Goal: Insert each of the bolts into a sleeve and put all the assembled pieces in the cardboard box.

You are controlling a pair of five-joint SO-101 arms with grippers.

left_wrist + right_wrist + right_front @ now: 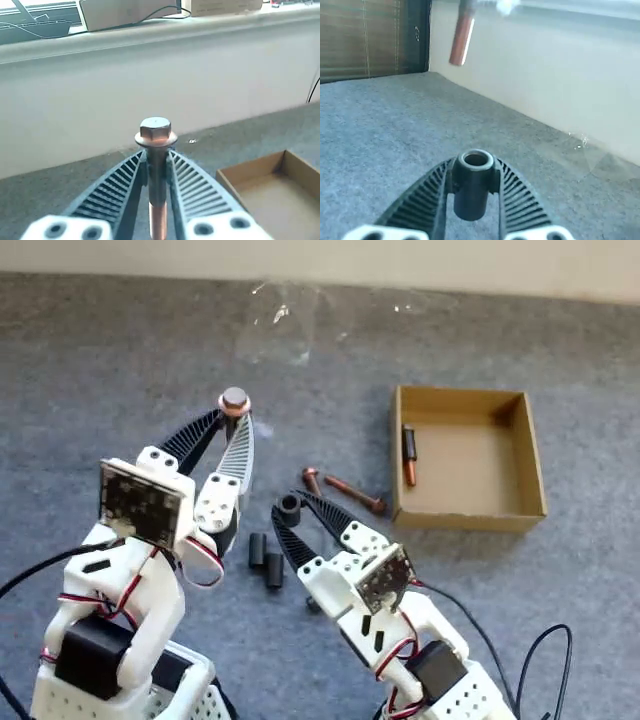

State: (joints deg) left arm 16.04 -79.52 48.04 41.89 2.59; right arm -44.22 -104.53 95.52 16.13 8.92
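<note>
From above, the left gripper (232,418) is clamped on a bolt (234,402) whose head sits just past the fingertips, while the right gripper (290,512) pinches a black sleeve (290,506) at its tips, bore facing up. This view alone shows two loose bolts (312,480) (353,494) on the grey table (120,360) just beyond the right jaws, two spare sleeves (257,550) (274,570) lying between the two grippers, and the cardboard box (530,455) off to the side of the right jaws with one assembled piece (409,455) inside. The left wrist view shows the left gripper (156,159) closed narrowly on the bolt (156,131), upright, hex head above the tips and shank running down between the fingers, with a corner of the cardboard box (252,171) beyond. The right wrist view shows the right gripper (472,172) squeezing the sleeve (472,187) upright between both fingers, its open bore visible, and the bolt (461,40) hanging well above and beyond the jaws, apart from the sleeve.
</note>
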